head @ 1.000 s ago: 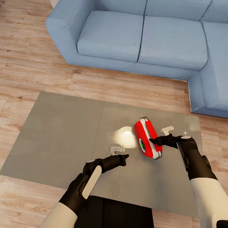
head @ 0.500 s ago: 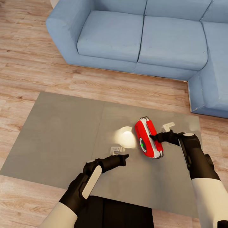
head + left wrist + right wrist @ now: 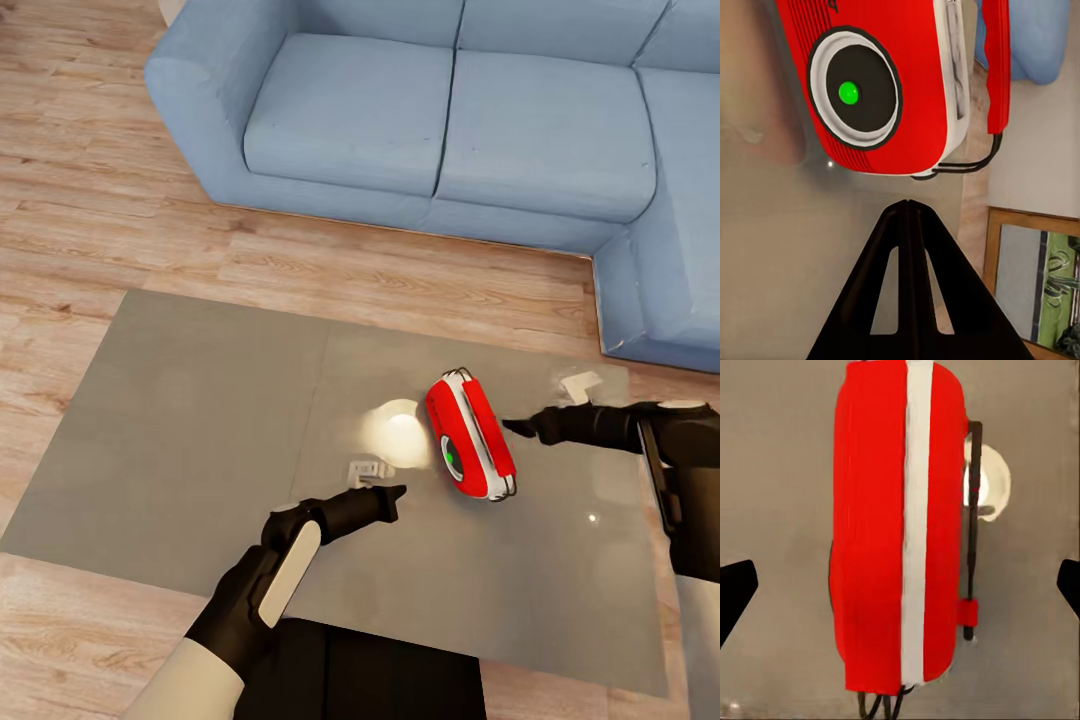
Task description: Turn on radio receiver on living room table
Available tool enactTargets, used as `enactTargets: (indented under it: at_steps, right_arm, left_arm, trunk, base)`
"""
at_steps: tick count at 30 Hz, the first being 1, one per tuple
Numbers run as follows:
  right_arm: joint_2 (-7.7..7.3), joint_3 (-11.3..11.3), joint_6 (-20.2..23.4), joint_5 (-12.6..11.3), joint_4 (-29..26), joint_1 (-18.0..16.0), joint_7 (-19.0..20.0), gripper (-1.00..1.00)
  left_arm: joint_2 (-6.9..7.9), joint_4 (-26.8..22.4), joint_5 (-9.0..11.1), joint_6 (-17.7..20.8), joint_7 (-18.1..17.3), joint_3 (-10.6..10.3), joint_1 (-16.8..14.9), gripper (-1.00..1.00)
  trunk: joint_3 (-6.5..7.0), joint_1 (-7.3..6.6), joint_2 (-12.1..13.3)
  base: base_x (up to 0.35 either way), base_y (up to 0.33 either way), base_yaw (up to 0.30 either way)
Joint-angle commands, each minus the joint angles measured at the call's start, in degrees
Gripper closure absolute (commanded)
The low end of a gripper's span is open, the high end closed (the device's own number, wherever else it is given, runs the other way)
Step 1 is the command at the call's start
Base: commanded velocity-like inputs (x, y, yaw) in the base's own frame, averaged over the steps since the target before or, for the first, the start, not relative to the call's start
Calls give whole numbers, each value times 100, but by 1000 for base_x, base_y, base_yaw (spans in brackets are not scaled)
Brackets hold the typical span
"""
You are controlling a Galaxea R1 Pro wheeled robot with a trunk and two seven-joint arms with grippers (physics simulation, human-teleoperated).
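Note:
The red radio receiver point(image 3: 470, 435) with white trim stands on the grey table point(image 3: 200, 420), right of its seam. Its round dial faces my left arm and shows a green light point(image 3: 849, 92). The thick red handle point(image 3: 967, 161) hangs along one side. My left gripper point(image 3: 393, 496) is shut and empty, a short way in front of the dial, its fingertips point(image 3: 907, 206) pressed together. My right gripper point(image 3: 512, 427) is open and sits just right of the radio's back, apart from it. In the right wrist view its fingertips point(image 3: 735, 585) flank the red body point(image 3: 870, 532).
The blue L-shaped sofa point(image 3: 450, 110) runs along the far side and wraps round at the right point(image 3: 670, 270). Light wood floor point(image 3: 100, 200) lies between sofa and table. A bright lamp reflection point(image 3: 400, 432) glows on the tabletop beside the radio.
My right gripper has drawn back to the right, off the radio's back, which it touched before. The radio has stayed about where it was, and the left arm has not moved.

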Motion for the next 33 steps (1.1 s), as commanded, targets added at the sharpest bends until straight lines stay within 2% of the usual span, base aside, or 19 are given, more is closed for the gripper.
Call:
enactTargets:
  at_steps: [1, 6, 8, 10, 15, 23, 28, 33]
  right_arm:
    - [-48, -39, -10, -20, -3, 116, 14, -100]
    - [-112, -331, -246, -23, -30, 718, 33, -100]
    - [-101, -735, -857, -19, -23, 1316, 41, -100]
    - [-87, -921, -1034, -11, -1, 1548, 39, -100]
    - [-80, -1209, -1108, -1, 18, 1654, 31, -100]
    - [-63, -1415, -1108, 4, 6, 1666, -2, -100]
    - [-51, -1594, -1131, 2, 6, 1667, -7, -100]
    - [-53, -1630, -1137, 7, 5, 1667, -9, -100]
  left_arm:
    - [-1, 0, 0, 4, 0, 0, -1, 100]
    - [-1, -8, 6, 29, -6, 7, -2, 100]
    - [1, -126, 1, 45, 15, 7, -2, 100]
    - [8, -286, 5, 50, 78, -2, -2, 100]
    - [13, -386, 3, 47, 142, -15, -2, 100]
    - [27, -397, 7, 36, 148, -18, 0, 100]
    - [32, -397, -2, 3, 150, -28, 1, 100]
    - [32, -410, -47, 6, 159, -35, 0, 100]
  trunk:
    - [0, 1, 0]
    - [0, 1, 0]
    - [0, 1, 0]
    - [0, 1, 0]
    - [0, 1, 0]
    - [24, 1, 0]
    - [67, 1, 0]
    - [113, 1, 0]
  base:
    - [0, 0, 0]
    - [0, 0, 0]
    - [-76, 0, 0]
    - [-240, 0, 0]
    - [-320, 0, 0]
    - [-320, -2, 0]
    - [-76, -4, 0]
    - [-7, 0, 0]
